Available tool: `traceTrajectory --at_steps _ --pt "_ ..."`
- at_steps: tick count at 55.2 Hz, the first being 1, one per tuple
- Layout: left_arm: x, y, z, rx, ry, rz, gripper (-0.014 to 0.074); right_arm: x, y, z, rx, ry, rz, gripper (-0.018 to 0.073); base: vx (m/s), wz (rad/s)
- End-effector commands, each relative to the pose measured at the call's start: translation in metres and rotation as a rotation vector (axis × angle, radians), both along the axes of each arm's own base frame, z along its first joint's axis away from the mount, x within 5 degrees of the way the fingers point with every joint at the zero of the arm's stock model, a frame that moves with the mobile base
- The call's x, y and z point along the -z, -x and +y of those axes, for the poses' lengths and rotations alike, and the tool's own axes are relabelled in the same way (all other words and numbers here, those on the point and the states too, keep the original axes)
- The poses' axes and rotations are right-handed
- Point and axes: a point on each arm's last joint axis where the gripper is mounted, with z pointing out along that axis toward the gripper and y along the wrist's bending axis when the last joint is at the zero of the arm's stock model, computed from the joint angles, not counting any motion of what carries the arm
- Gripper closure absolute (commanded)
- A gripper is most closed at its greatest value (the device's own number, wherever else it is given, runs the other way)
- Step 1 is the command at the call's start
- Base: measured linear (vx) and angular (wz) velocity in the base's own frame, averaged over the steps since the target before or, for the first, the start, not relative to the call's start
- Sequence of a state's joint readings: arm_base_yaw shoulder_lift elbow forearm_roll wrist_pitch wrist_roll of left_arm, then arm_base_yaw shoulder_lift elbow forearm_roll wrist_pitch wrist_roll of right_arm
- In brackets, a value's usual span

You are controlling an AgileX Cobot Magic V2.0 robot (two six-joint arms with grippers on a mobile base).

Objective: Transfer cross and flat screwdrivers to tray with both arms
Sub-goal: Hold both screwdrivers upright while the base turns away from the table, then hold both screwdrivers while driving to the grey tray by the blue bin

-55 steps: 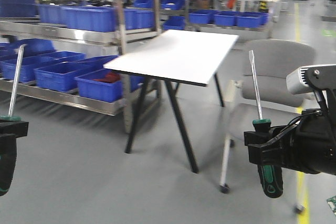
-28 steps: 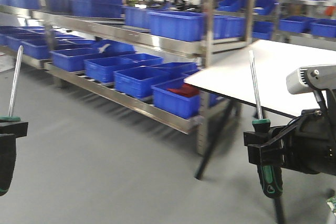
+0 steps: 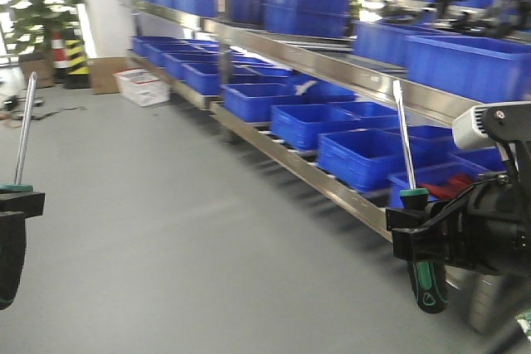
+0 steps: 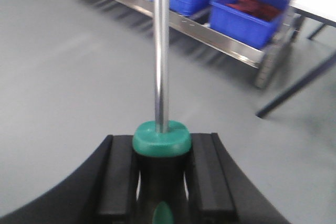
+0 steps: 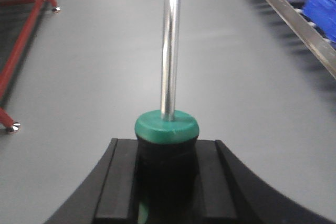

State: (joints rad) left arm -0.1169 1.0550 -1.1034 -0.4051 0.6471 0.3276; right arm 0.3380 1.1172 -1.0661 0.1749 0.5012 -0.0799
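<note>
While both tools are in hand and no tray shows in any view, I log this as the carry step: pick-up done, delivery not yet begun.

- Left gripper [image 4: 161, 153]: jaws closed narrow on the green-and-black handle of the left screwdriver [image 4: 160, 51]; pads flat on either side just under the green collar; shaft straight up.
- Right gripper [image 5: 167, 163]: same clamp on the right screwdriver [image 5: 170, 40]; shaft upright, leaning a touch in the front view.
- Which tip is cross and which flat: too small to tell.
- Landmark: the steel rack [image 3: 307, 170] loaded with blue bins [image 3: 357, 155]. The right tool stands directly in front of the rack's lower shelf; the left tool is well clear of the rack, over bare grey floor [image 3: 166, 230].
- Arm pose: both wrists held low at the frame's edges, jaws level, handles hanging below the pads; the right arm shows its light grey casing above the jaws.
- The rack is smeared in every view; I judge the base is travelling or turning.

Next move, as I read it: find the wide grey tray, stop the base square to it, then tip each wrist so the shafts lie flat before opening; dropped upright, they would likely bounce or roll out.
</note>
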Motion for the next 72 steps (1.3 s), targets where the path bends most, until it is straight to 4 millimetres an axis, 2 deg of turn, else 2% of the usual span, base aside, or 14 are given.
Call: traceTrajectory --at_steps 1,36,72 --pt "-0.0217 0.0045 0.0009 -0.028 0.055 -0.121 0.0599 -0.0223 0.0031 -0.0027 0.015 -0.045 -0.130 0.0567 0.59 0.64" --pt "-0.0217 0.0046 0.0009 -0.028 0.055 -0.120 0.0599 -0.0224 0.0030 -0.0027 0.015 -0.045 -0.131 0.0567 0.61 0.58" --pt "-0.0217 0.0045 0.0009 -0.028 0.055 -0.120 0.0599 -0.0225 0.0030 -0.0027 0.015 -0.046 -0.132 0.0567 0.62 0.20"
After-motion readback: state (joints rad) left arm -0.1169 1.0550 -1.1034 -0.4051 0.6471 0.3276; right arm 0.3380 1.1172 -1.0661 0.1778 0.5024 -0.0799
